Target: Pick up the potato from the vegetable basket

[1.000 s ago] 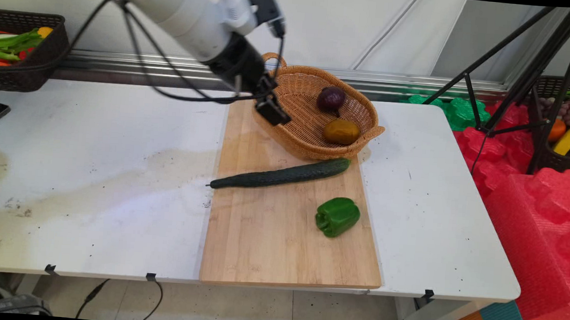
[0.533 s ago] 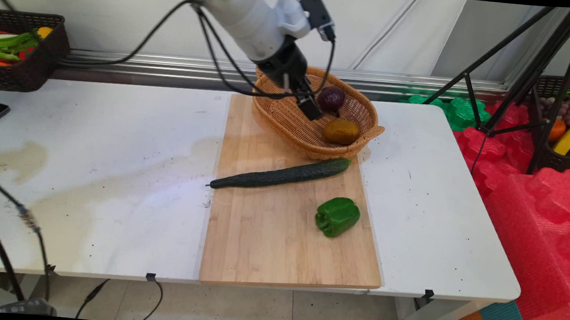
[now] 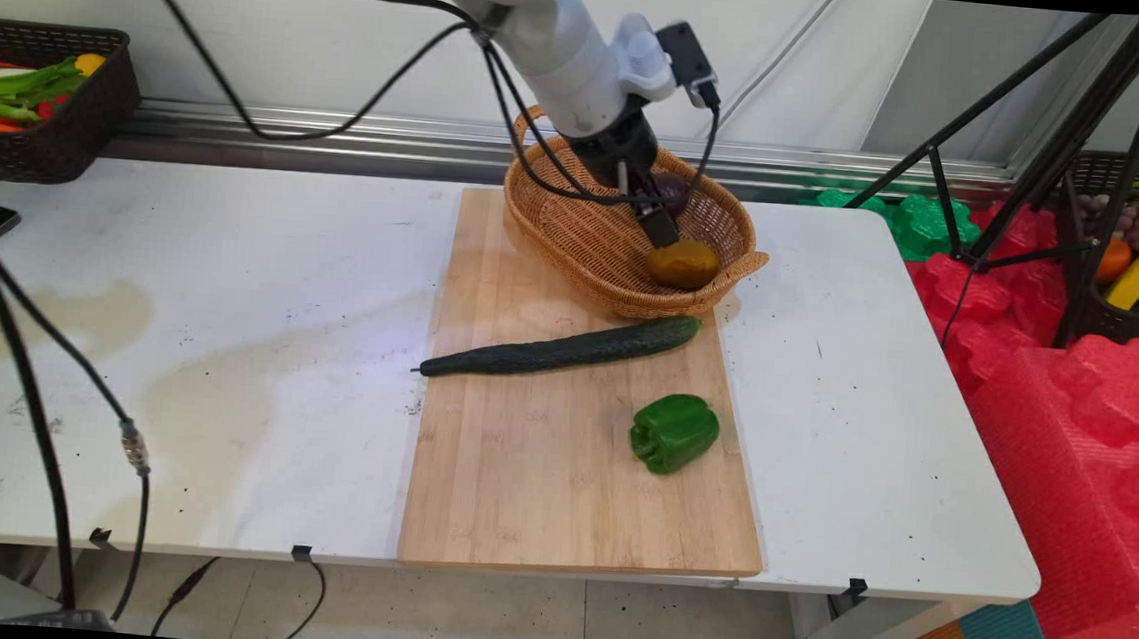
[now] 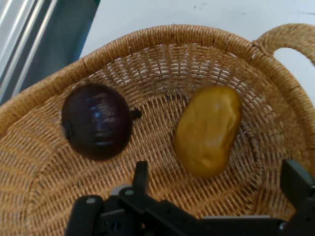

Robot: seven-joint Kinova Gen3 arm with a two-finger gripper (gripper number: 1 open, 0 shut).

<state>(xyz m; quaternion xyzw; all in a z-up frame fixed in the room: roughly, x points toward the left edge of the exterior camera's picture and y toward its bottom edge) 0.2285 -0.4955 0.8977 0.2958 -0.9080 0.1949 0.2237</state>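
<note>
Gripper [image 4: 216,184], jaws spread wide and holding nothing, poised inside the wicker basket [image 3: 576,222] with the yellow-brown potato [image 4: 208,130] lying between its fingers' line at 12 o'clock; the dark purple onion [image 4: 97,120] rests at 10 o'clock, apart from the potato, both settled against the basket's sloping weave. On the wooden board [image 3: 558,479], the cucumber [image 3: 560,347] lies just outside the basket's near rim and the green pepper [image 3: 674,432] sits in front of it. Compared with a second ago, the gripper has swung from the basket's left rim to above the potato; the vegetables are unmoved
</note>
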